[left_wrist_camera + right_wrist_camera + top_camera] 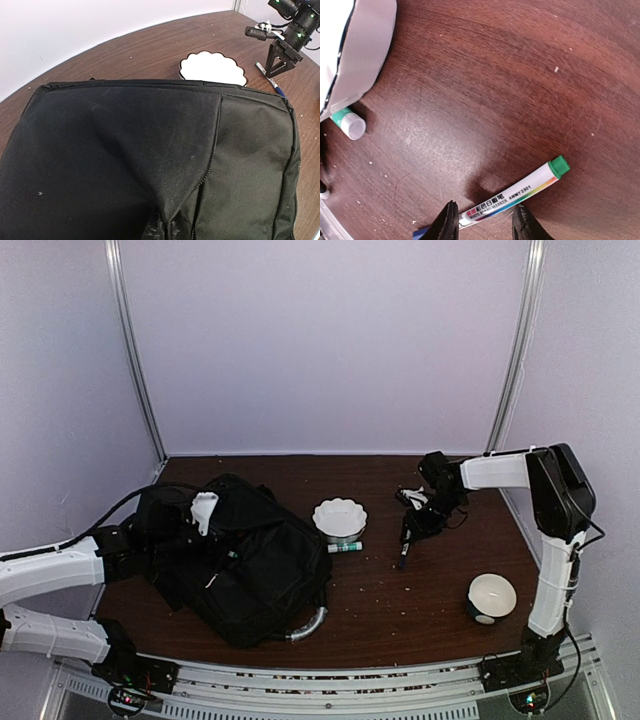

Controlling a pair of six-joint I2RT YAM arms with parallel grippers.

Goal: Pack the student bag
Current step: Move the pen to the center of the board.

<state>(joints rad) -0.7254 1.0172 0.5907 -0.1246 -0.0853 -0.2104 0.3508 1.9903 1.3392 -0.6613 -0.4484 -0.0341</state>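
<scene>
The student bag [240,565], a big black backpack with a silvery handle [311,624], lies at the left of the table. My left gripper [140,535] is shut on a fold of its fabric [167,220], which bunches up at the bottom edge of the left wrist view. At the right, my right gripper [485,226] stands open over a white marker [520,192] with one green end and one blue end. The marker lies flat on the table and passes between the fingertips [449,222]. In the top view the right gripper [405,538] points down at the marker [403,558].
A white scalloped bowl [340,518] stands just right of the bag, with a green-and-white stick [345,547] lying in front of it. A white part of the left arm's wrist is above the bag. A round white bowl [492,596] sits near the right arm's base.
</scene>
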